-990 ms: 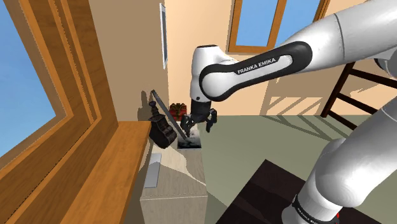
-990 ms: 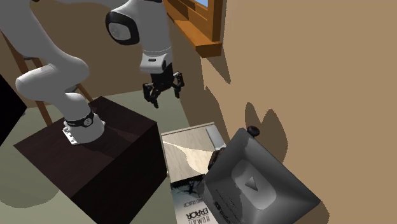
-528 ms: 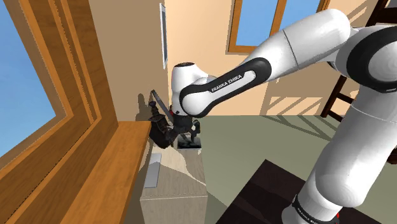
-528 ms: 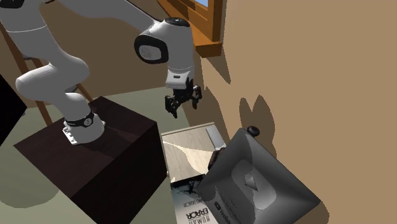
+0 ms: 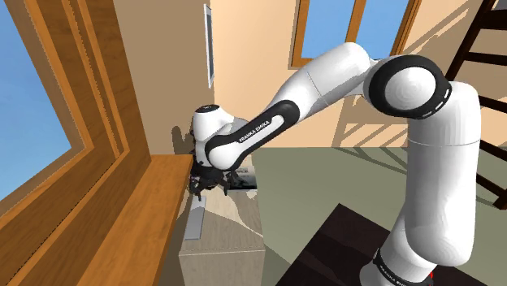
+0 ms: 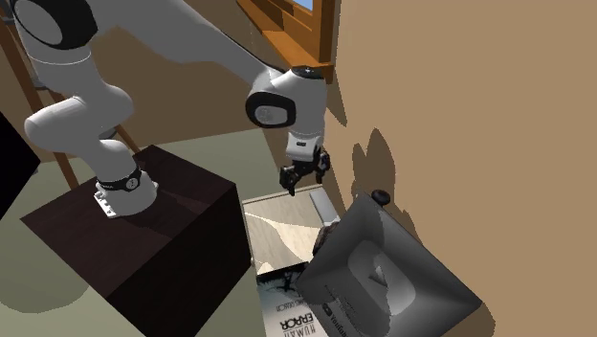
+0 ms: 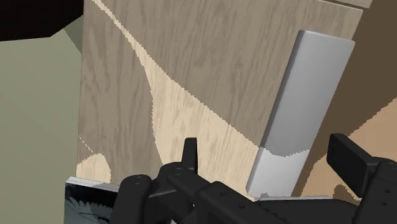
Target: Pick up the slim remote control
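Got the claw [image 7: 270,159] hanging just above the wooden counter [image 7: 191,76], fingers spread apart, gripping nothing. Can spot the slim grey remote [image 7: 305,114] lying flat along the counter's wall-side edge, right below the claw, untouched.

A broad window frame of stepped brown wood [image 5: 97,114] takes up the shoulder view's left, blue sky [image 5: 24,97] in its pane and a flat orange-brown wooden sill [image 5: 150,219] below. Beside the sill stands a small table with a pale wood-grain top [image 7: 222,51], crossed by a wedge of brighter sunlight [image 7: 140,133]. The peach back wall [image 5: 268,41] carries a second wood-framed window [image 5: 353,20]. The floor [image 5: 325,166] is olive green
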{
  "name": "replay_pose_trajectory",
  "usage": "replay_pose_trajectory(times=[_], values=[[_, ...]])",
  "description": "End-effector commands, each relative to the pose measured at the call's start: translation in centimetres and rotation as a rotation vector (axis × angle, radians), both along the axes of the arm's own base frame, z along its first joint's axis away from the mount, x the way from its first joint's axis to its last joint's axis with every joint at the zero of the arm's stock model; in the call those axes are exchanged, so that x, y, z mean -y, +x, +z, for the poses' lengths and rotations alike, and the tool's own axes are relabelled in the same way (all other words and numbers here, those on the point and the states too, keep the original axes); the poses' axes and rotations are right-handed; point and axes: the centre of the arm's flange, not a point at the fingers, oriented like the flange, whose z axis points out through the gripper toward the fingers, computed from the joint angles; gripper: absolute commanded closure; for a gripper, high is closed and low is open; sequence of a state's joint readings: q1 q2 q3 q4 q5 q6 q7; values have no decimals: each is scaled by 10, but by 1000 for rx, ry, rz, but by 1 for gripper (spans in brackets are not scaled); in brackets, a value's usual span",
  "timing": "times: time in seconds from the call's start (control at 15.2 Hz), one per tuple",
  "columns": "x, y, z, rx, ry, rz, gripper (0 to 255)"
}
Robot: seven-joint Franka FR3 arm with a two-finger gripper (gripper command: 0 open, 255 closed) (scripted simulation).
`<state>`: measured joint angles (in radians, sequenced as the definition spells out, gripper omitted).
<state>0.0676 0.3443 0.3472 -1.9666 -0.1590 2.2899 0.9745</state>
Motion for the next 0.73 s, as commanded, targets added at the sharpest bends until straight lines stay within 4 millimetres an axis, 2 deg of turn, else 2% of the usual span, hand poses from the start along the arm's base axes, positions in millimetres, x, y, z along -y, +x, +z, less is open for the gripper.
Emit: replay_pose_trajectory(times=[0.0, 0.4, 0.66], values=[[-10, 18, -20, -2, -5, -18, 0], [-40, 67, -76, -7, -17, -66, 0], [-40, 68, -93, -7, -17, -67, 0]])
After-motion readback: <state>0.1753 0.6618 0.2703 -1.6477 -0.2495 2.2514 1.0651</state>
